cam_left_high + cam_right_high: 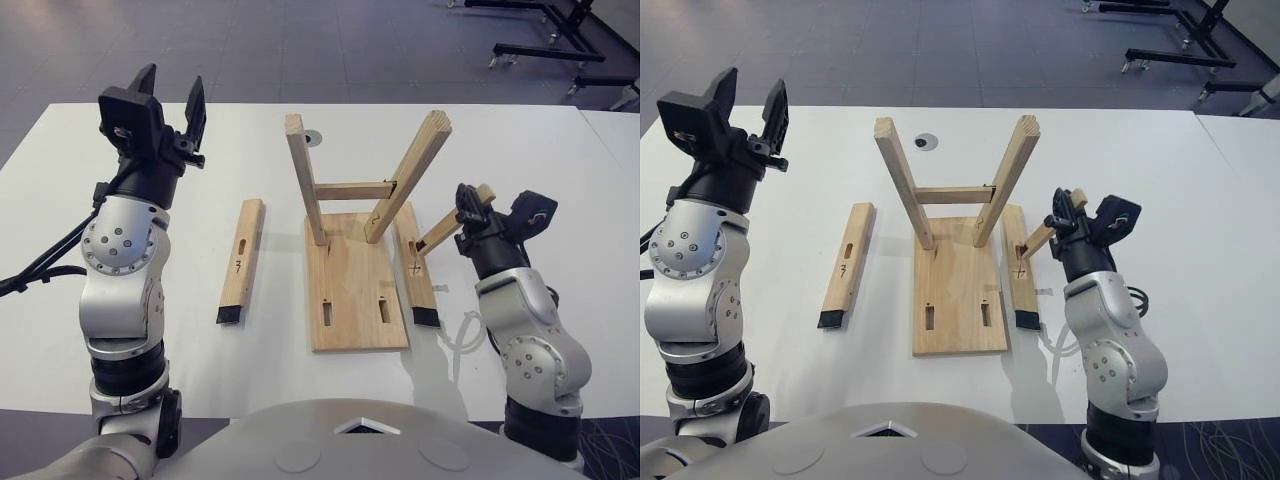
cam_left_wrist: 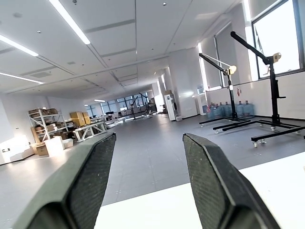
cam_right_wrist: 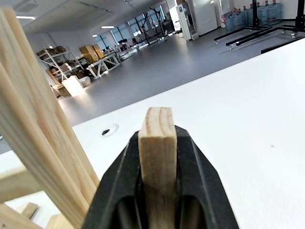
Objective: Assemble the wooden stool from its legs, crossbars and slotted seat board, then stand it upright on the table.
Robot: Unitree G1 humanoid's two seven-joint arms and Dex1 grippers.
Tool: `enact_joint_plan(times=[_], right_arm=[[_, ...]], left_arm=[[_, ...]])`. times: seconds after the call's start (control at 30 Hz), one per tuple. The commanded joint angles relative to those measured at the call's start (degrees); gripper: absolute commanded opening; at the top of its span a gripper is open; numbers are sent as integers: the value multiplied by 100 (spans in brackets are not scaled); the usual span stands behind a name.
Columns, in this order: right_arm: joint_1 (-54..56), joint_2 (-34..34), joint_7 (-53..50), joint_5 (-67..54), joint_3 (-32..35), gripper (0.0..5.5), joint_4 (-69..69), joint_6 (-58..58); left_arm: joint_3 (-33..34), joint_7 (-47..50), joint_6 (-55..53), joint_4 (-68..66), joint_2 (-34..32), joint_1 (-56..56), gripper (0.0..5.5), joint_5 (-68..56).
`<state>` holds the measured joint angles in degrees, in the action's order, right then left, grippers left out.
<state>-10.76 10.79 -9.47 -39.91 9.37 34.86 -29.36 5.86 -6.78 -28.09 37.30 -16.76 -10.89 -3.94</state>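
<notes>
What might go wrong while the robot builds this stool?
1. The right gripper holds a crossbar slanted, its tip down at the leg lying beside the seat board; it might miss the slot or shove that leg away.
2. The two standing legs tilt in the board, so a bump might topple them.
3. The left gripper is open up in the air, so nothing steadies the pieces.
</notes>
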Motion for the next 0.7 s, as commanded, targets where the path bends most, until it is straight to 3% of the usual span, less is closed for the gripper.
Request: enact_joint_plan(times=[0.03,0.7], right_arm=[[-50,-207,120,324,-91,39,-104,244],[414,-502,694,1427,-245,39,-1008,712]], left_arm=[[-93,-97,-86,-154,-44,-203,257,3],[-185,-275,191,-602,-66,-375,257,76]])
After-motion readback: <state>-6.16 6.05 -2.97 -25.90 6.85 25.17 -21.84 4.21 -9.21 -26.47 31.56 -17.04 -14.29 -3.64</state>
